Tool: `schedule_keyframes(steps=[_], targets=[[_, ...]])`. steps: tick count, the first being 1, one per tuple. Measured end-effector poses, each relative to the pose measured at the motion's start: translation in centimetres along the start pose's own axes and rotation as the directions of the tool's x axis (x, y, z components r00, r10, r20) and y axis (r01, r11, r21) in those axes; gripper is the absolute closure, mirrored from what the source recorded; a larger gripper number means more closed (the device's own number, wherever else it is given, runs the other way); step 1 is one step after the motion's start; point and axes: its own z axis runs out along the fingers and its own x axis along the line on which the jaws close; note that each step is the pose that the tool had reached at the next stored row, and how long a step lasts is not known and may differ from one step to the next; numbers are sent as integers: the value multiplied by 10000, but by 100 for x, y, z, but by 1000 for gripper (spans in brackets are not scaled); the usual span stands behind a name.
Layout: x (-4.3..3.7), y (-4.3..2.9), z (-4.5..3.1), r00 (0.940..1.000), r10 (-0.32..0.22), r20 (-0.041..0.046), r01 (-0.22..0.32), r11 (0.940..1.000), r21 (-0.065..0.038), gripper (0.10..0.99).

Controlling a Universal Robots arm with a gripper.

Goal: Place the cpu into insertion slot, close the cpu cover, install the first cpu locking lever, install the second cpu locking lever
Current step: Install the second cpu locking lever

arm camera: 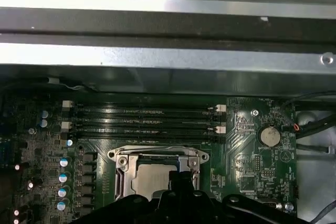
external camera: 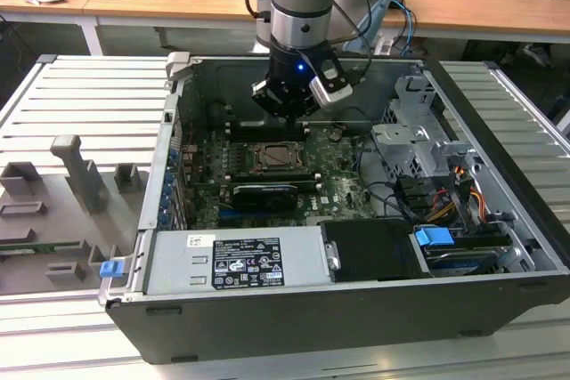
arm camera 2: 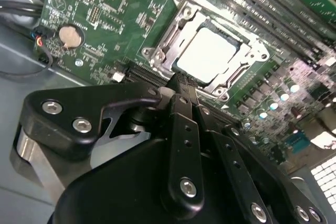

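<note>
The cpu (arm camera 2: pixel 207 53) lies in the insertion slot (external camera: pixel 280 157) on the green board, its pale silver top facing up. The cpu cover (arm camera 2: pixel 170 32) lies flat around it as a silver frame, and the chip shows through its window. In the first wrist view the cpu (arm camera: pixel 149 179) and the cover's edge (arm camera: pixel 157 154) sit just beyond my fingertips. My gripper (arm camera 2: pixel 181 81) hangs a little above the socket's far edge, shut, with nothing between its fingers. In the exterior view the gripper (external camera: pixel 287 115) is inside the open computer case, above the socket.
Long black memory slots (arm camera: pixel 147 119) run beside the socket toward the case wall (arm camera: pixel 157 56). A coin battery (arm camera 2: pixel 70 36) sits on the board. A black card (external camera: pixel 260 195), the power supply (external camera: pixel 236 260) and a drive cage (external camera: pixel 419 144) with cables surround the socket.
</note>
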Motion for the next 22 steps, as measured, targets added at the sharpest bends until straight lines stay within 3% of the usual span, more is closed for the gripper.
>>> schedule_keyframes(steps=[9, 13, 16, 20, 22], targets=[[5, -240, -11, 10000, -5, -2, 5, 10000, -34, 980], [7, -285, 10, 9997, -250, -84, 249, 9997, -40, 980], [12, -381, 9, 9995, -302, -88, 301, 9995, -49, 980], [50, -487, 7, 9993, -359, -93, 359, 9993, -50, 980], [124, -521, 8, 9993, -369, -95, 369, 9993, -51, 980]])
